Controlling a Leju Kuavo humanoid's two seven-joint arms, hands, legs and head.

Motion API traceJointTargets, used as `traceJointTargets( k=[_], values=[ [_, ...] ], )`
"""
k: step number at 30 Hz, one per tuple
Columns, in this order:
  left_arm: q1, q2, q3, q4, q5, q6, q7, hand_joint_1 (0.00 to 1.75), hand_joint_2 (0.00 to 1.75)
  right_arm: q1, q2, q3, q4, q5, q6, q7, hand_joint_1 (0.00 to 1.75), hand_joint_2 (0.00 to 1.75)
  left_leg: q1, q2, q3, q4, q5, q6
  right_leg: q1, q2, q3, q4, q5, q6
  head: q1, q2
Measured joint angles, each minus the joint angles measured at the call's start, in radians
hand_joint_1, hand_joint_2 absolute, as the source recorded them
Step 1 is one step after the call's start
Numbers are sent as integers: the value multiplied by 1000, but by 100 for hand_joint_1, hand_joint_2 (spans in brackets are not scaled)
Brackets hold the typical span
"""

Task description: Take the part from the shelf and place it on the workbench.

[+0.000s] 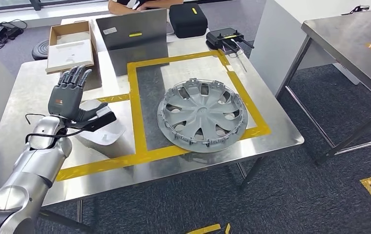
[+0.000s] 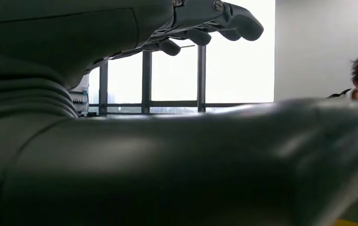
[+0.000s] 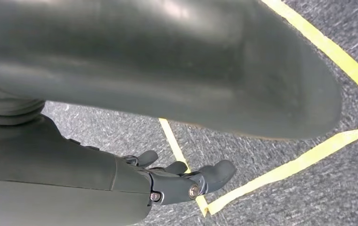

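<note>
Your round grey plastic wheel cover (image 1: 202, 115) lies flat on the stainless-steel surface (image 1: 271, 127), inside the rectangle of yellow tape (image 1: 133, 102) and overlapping its near edge. Your left hand (image 1: 69, 95) hovers over the surface to the cover's left, fingers spread and holding nothing, above a white moulded tray (image 1: 103, 134). Your right hand (image 3: 177, 181) hangs over grey carpet (image 3: 280, 146) crossed by yellow lines, fingers apart and holding nothing. A person (image 1: 137, 4) sits beyond the far edge.
</note>
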Motion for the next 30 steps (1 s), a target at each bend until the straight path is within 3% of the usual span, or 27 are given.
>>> traceJointTargets(
  k=[2, 3, 4, 6, 7, 8, 12, 14, 16, 17, 18, 19, 20, 23, 24, 27, 28, 30],
  values=[
    [1, -2, 0, 2, 0, -3, 0, 0, 0, 2, -2, 0, 0, 0, 0, 0, 0, 0, 3, 1, 0, 0, -2, -2, -8, 0, -65, 119, -36, 11, 1, 0],
    [2, -3, 0, 2, 0, -4, -1, 0, 0, 3, -3, 0, 0, 0, 0, 0, 0, 0, 6, 1, 2, 1, -4, -5, -12, -1, -78, 136, -27, 16, 1, 0],
    [3, -4, 0, 3, 0, -5, -1, 0, 0, 3, -4, 0, 0, 0, 0, 0, 0, 0, 10, 0, 4, 3, -7, -10, -16, -2, -72, 113, 1, 21, 1, 0],
    [3, -4, 0, 3, 0, -5, -1, 0, 0, 2, -6, 0, 0, 1, 1, 0, 0, 0, 20, 0, 7, 13, -18, -26, -25, -7, -14, -16, 73, 35, 2, 0],
    [2, -4, 0, 3, 0, -5, 1, 0, 0, 2, -6, 0, 1, 1, 1, 1, 0, 0, 21, -1, 4, 20, -24, -35, -26, -8, 12, -69, 95, 35, 4, 0],
    [2, -4, 0, 3, 0, -5, 2, 0, 0, 2, -6, 0, 1, 1, 2, 2, 0, 0, 20, -2, 2, 27, -29, -43, -25, -9, 26, -103, 102, 30, 5, 0],
    [2, -4, 0, 3, -1, -6, 6, 0, 0, 0, -6, 0, 2, 1, 3, 9, 0, 0, 20, -4, -6, 38, -42, -67, -22, -6, 20, -107, 85, -17, 5, 0],
    [1, -3, 0, 3, -1, -7, 8, 0, 0, -1, -6, 0, 2, -3, 3, 10, 0, 0, 21, -3, -34, 103, -89, -70, -21, -6, 18, -111, 89, -32, 2, 0],
    [0, -3, 0, 5, -1, -10, 13, 0, 0, -1, -6, 0, 2, -8, 5, 11, 0, 0, 16, -4, -92, 237, -156, -66, -15, -5, 14, -111, 92, -41, 1, 0],
    [0, -2, 0, 7, -1, -12, 18, 0, 0, -1, -6, 0, 2, -11, 7, 12, 0, 0, 13, -4, -118, 294, -176, -64, -10, -5, 11, -111, 95, -45, 1, 0],
    [1, -2, 0, 8, -1, -13, 21, 0, 0, -1, -6, 0, 2, -12, 9, 12, 0, 0, 10, -4, -131, 323, -178, -59, -6, -5, 8, -111, 98, -48, 1, 0],
    [1, 0, 0, 10, -1, -14, 25, 0, 0, -1, -6, 0, 2, -13, 10, 11, 0, 0, 6, -4, -125, 312, -160, -53, -2, -5, 4, -111, 101, -51, 1, 0],
    [0, 2, 0, 11, -1, -14, 26, 0, 0, -1, -5, 0, 2, -13, 10, 10, 0, 0, 2, -4, -100, 265, -130, -45, 2, -4, 1, -111, 106, -52, 1, 0],
    [-3, 14, 0, 10, 5, -12, 19, 0, 0, -1, -2, 0, 2, -12, 11, 6, 0, 0, -14, -2, -2, 84, -60, -23, 8, -2, -6, -112, 122, -46, 1, 0],
    [-4, 17, 0, 10, 7, -11, 16, 0, 0, -1, -1, 0, 2, -10, 11, 6, 0, 0, -19, -1, 7, 59, -54, -20, 7, -2, -8, -113, 128, -40, 1, 0],
    [-3, 23, 0, 11, 9, -4, 9, 0, 0, -1, 1, 0, 2, 0, 11, 12, 0, 0, -21, 0, -7, 43, -33, -10, 5, -3, -13, -122, 145, -19, 0, 0],
    [-3, 24, 0, 12, 10, -2, 6, 0, 0, -1, 1, 0, 2, 2, 11, 13, 0, 0, -18, 1, -14, 38, -21, -3, 6, -2, -20, -113, 129, -13, 1, 0],
    [-1, 25, 0, 12, 10, 2, 3, 0, 0, -2, 2, 0, 2, 3, 10, 15, 0, 0, -12, 2, -34, 33, 5, 8, 2, -2, -49, -34, 48, -3, 4, 0]
  ],
)
